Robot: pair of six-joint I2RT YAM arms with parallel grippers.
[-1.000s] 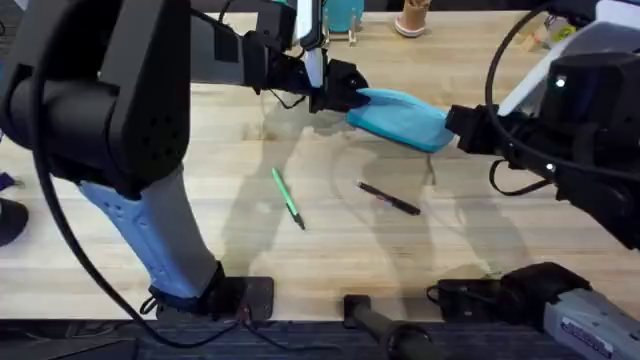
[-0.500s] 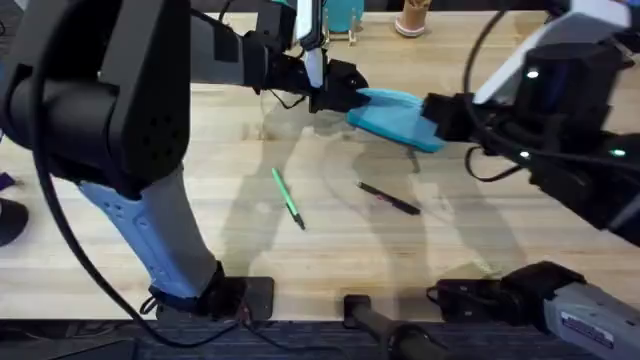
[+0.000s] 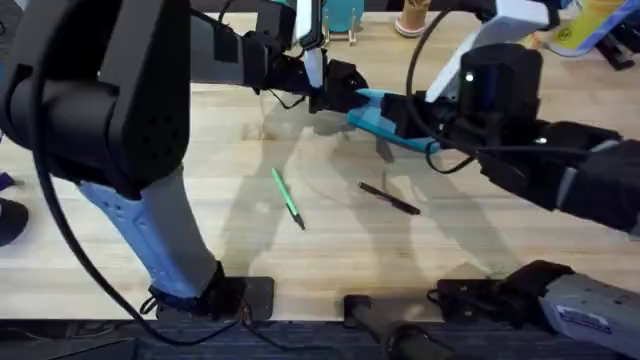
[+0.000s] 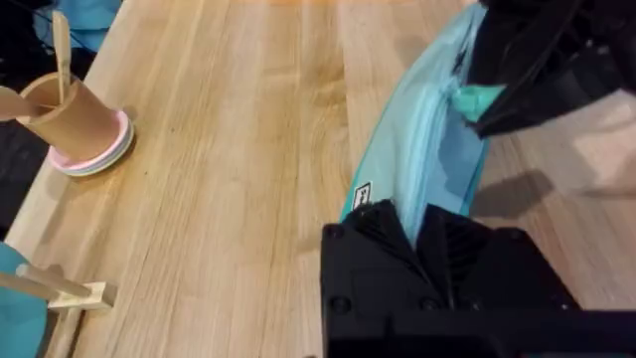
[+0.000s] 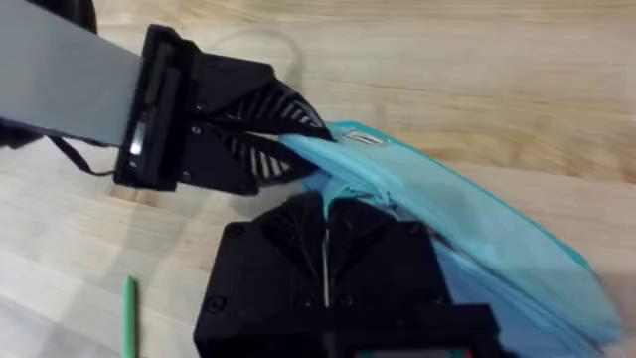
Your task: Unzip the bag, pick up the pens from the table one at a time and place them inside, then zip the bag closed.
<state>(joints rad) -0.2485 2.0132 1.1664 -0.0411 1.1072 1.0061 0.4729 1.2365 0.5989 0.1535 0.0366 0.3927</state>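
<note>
The teal bag (image 3: 400, 130) is held a little above the table (image 3: 200, 150) at the back, running on to the right past both grippers. My left gripper (image 3: 350, 97) is shut on its left end; in the left wrist view the fabric (image 4: 427, 149) runs out from between its closed fingers (image 4: 383, 234). My right gripper (image 3: 392, 110) sits close beside it, shut on the teal zipper pull (image 4: 475, 99). In the right wrist view the bag (image 5: 477, 239) trails back under my right gripper (image 5: 326, 214). The green pen (image 3: 288, 198) and the black pen (image 3: 390, 198) lie on the table in front of the bag.
A paper cup with a wooden stick (image 4: 75, 119) stands on a pink plate at the table's far edge, also in the overhead view as the cup (image 3: 412, 18). A teal object (image 3: 345, 15) and yellow items (image 3: 580, 25) stand along the back.
My right gripper has slid left along the bag from its right end to close beside the left gripper. The left gripper and both pens have stayed put.
</note>
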